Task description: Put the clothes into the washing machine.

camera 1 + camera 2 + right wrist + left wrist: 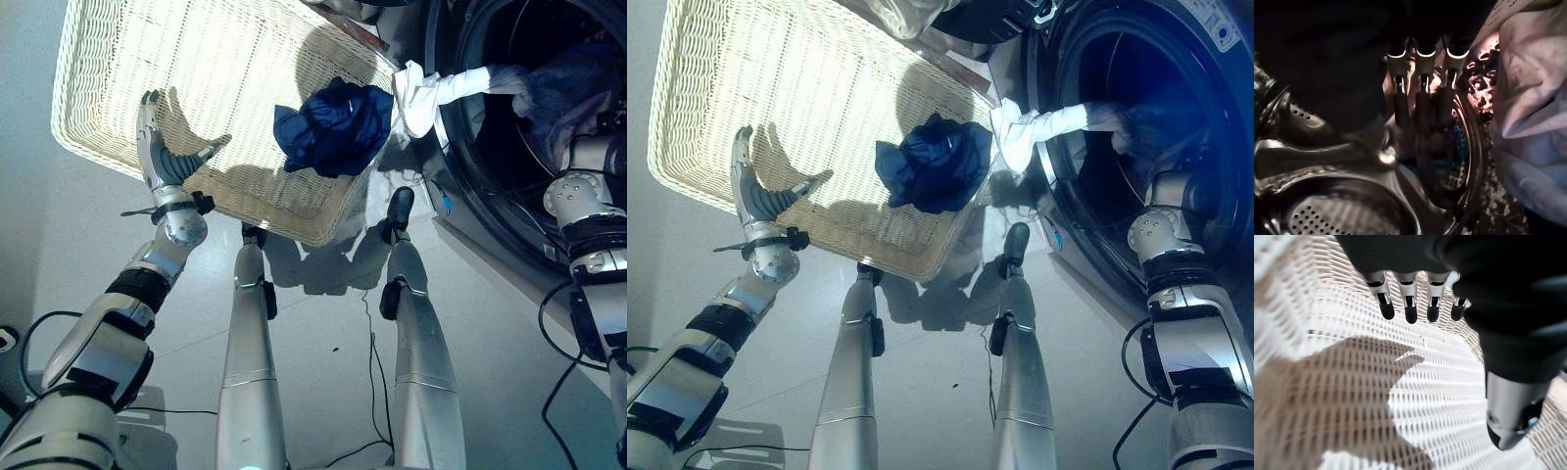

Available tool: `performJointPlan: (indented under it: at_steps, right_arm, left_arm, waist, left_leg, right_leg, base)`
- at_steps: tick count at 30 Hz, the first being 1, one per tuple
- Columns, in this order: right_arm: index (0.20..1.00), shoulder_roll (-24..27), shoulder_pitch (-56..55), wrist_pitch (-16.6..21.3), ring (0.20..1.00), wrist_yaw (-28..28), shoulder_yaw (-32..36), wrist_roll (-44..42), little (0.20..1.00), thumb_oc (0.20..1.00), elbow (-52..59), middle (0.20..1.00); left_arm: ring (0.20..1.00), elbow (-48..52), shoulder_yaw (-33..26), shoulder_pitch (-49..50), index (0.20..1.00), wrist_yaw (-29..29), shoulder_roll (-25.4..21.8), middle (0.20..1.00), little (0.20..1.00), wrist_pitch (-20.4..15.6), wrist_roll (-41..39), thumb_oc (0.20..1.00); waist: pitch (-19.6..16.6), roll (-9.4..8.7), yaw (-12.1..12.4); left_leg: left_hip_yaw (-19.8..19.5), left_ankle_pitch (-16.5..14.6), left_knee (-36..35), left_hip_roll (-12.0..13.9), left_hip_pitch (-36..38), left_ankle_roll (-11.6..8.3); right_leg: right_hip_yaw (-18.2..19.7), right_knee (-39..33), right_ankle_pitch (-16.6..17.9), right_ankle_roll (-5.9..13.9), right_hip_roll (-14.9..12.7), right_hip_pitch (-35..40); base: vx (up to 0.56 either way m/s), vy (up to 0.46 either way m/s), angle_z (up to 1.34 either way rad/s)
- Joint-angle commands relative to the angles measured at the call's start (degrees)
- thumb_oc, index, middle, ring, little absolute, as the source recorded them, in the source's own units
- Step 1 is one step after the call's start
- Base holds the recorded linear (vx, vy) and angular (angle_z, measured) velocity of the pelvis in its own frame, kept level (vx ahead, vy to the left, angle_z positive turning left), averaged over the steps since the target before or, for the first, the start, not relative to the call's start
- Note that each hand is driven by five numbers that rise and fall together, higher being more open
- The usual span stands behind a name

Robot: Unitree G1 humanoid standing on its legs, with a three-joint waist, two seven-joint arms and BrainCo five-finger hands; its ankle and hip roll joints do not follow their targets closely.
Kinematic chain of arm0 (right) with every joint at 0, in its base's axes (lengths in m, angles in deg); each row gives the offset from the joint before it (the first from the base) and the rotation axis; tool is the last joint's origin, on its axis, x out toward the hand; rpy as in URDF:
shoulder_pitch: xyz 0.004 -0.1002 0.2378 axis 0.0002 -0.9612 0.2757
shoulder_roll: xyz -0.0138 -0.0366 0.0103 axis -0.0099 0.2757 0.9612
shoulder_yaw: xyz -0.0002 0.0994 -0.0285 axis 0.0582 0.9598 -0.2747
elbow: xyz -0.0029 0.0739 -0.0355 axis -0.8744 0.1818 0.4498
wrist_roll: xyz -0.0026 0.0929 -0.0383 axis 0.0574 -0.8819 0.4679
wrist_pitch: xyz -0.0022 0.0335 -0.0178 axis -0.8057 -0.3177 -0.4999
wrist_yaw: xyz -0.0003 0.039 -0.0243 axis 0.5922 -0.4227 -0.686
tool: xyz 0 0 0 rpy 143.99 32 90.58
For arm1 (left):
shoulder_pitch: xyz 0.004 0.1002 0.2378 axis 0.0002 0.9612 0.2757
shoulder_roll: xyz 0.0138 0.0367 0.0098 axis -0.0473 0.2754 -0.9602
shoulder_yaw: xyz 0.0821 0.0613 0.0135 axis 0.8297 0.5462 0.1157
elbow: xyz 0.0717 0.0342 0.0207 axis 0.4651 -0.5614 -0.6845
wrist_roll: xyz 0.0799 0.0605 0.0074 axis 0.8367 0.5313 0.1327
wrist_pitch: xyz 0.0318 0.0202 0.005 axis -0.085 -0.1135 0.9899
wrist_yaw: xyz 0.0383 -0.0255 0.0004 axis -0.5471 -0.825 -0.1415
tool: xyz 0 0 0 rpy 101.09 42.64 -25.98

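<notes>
A white garment (436,93) is seen draped from the wicker basket (118,78) across the washing machine (1215,127) rim, beside a blue garment (333,125). The left hand (162,157) is held open over the basket; the right hand (1422,93) is extended, fingers straight, inside the drum.

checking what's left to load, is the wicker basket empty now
No, a dark blue garment still lies crumpled in the wicker basket near its corner by the washing machine.
</notes>
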Motion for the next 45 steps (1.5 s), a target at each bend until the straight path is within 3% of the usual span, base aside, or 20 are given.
performJointPlan:
  at_steps: [1,13,16,26,29,37,45]
  right_arm:
    - [1.0,19.94,3.27,-3.53,1.0,1.76,1.34,8.63,1.0,1.0,-0.41,1.0]
    - [1.0,11.64,7.4,-22.05,1.0,2.92,-12.94,31.82,1.0,1.0,5.42,1.0]
    - [1.0,8.49,8.55,-29.52,1.0,1.36,-16.46,45.72,1.0,1.0,7.81,1.0]
    - [1.0,4.17,10.77,-42.26,1.0,0.39,-27.02,69.43,1.0,1.0,8.92,1.0]
    - [1.0,3.34,11.34,-42.8,1.0,1.18,-29.47,73.17,1.0,1.0,6.47,1.0]
    - [1.0,1.95,11.39,-39.48,1.0,4.35,-35.87,84.07,1.0,1.0,-2.61,1.0]
    - [1.0,1.75,8.97,-37.01,1.0,4.32,-37.74,87.51,1.0,1.0,-5.98,1.0]
  left_arm:
    - [1.0,-2.38,-1.41,0.85,1.0,0.22,-1.11,1.0,1.0,-4.08,-2.11,1.0]
    - [1.0,-0.88,0.85,-2.5,1.0,0.17,1.22,1.0,1.0,-1.49,-1.57,1.0]
    - [1.0,-1.33,1.41,-3.98,1.0,0.83,3.2,1.0,1.0,-1.09,-0.29,1.0]
    - [1.0,-2.32,2.82,-7.57,1.0,3.49,6.13,1.0,1.0,-0.32,1.38,1.0]
    - [1.0,-2.67,3.22,-8.39,1.0,3.85,6.5,1.0,1.0,-0.45,1.31,1.0]
    - [1.0,-3.92,4.59,-11.03,1.0,4.38,7.09,1.0,1.0,-0.64,0.65,1.0]
    - [1.0,-4.05,5.13,-11.86,1.0,4.91,7.48,1.0,1.0,-0.43,1.05,1.0]
  waist:
    - [-1.37,-2.26,-1.69]
    - [-1.37,-1.11,-0.37]
    - [-1.37,-0.36,-0.21]
    - [-1.37,1.1,-0.2]
    - [-1.37,1.44,-0.1]
    - [-1.37,1.93,0.1]
    - [-1.37,1.68,-0.09]
  left_leg:
    - [-1.76,-1.15,-3.37,-5.18,4.65,5.09]
    - [-1.67,-1.22,-3.22,-6.4,3.92,5.72]
    - [-1.38,-1.28,-3.11,-6.64,3.31,5.78]
    - [-0.75,-1.23,-3.23,-6.84,1.42,5.8]
    - [-0.78,-1.1,-3.35,-6.9,1.05,5.75]
    - [-0.61,-0.62,-3.68,-6.78,0.36,5.56]
    - [-0.63,-0.14,-4.49,-6.78,0.29,5.56]
  right_leg:
    - [-2.53,5.15,-3.43,3.57,2.76,2.63]
    - [-3.51,4.99,-3.3,3.65,1.91,1.95]
    - [-3.46,5.46,-3.48,3.76,1.53,1.02]
    - [-3.03,6.32,-3.94,3.97,1.29,-1.48]
    - [-3.03,6.31,-3.86,4.0,1.25,-1.96]
    - [-3.33,6.05,-3.66,4.02,1.02,-2.66]
    - [-3.66,5.41,-3.06,4.09,1.05,-2.83]
  base:
    - [0.01,0.016,0.05]
    - [0.01,-0.012,0.01]
    - [0.0,0.0,0.0]
    - [0.0,0.0,0.0]
    - [0.0,0.0,0.0]
    - [0.0,-0.002,0.01]
    - [0.0,0.0,0.0]
